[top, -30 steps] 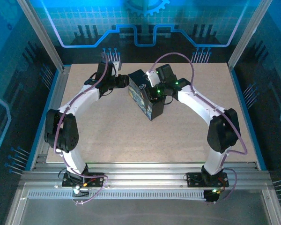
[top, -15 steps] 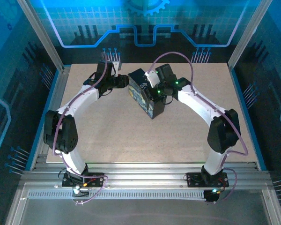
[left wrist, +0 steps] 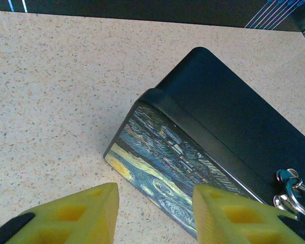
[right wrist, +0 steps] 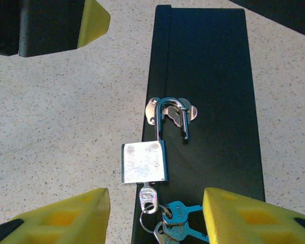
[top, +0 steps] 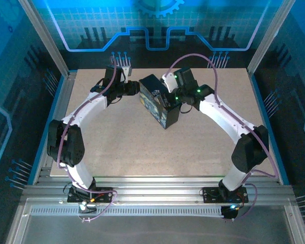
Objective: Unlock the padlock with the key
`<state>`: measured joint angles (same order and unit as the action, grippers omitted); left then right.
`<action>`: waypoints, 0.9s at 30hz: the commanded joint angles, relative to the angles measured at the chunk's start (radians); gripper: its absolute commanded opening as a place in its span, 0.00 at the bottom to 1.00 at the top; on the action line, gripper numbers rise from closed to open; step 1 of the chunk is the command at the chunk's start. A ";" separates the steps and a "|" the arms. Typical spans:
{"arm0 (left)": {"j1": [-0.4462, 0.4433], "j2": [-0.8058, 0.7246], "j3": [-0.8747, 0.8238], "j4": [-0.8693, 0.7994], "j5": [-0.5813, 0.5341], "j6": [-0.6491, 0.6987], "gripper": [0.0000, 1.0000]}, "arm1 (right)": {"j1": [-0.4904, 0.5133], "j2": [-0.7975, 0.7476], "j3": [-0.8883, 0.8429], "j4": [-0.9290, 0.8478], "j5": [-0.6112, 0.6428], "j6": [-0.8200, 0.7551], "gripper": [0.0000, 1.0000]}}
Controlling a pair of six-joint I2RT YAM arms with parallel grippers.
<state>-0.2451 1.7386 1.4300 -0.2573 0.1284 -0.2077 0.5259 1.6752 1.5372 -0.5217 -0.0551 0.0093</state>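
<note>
Top cam: black box [top: 159,104] sits far-centre on the counter [top: 142,147], long axis diagonal. left claw [top: 136,89] at its left end, right claw [top: 172,103] over its right side; can't tell either jaw gap from up here. Left wrist: left claw [left wrist: 155,216] part open, nothing gripped, yellow fingers [left wrist: 71,216] hovering off the box's near corner, swirl-painted lid face toward the lens, chrome hasp [left wrist: 290,190] at the right edge. Right wrist: right claw [right wrist: 155,218] also part open and holding nothing, pointed down at the box's black side. padlock [right wrist: 145,162] hangs there with its silvery face out, shackle [right wrist: 169,109] hooked through the hasp, short leg ending free beside the body rather than in it. key [right wrist: 147,195] is seated in the bottom keyhole, ring [right wrist: 148,219] and blue keys [right wrist: 180,223] dangling below, between the fingertips. A black, yellow-tipped finger [right wrist: 51,25] of the left claw shows top left, apart from the box.
</note>
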 commanded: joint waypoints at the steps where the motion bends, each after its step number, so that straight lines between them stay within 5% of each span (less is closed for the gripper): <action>1: -0.005 -0.039 0.016 -0.019 0.013 0.011 0.43 | 0.031 -0.013 -0.011 0.034 0.054 -0.032 0.50; 17: -0.005 -0.028 0.029 -0.028 0.026 0.011 0.43 | 0.054 0.093 0.057 -0.020 0.050 -0.075 0.52; 27: -0.003 -0.033 0.032 -0.030 0.020 0.022 0.44 | 0.050 0.111 0.055 -0.004 0.058 -0.086 0.29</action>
<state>-0.2451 1.7382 1.4307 -0.2657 0.1291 -0.2070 0.5694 1.7699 1.5635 -0.5236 -0.0059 -0.0700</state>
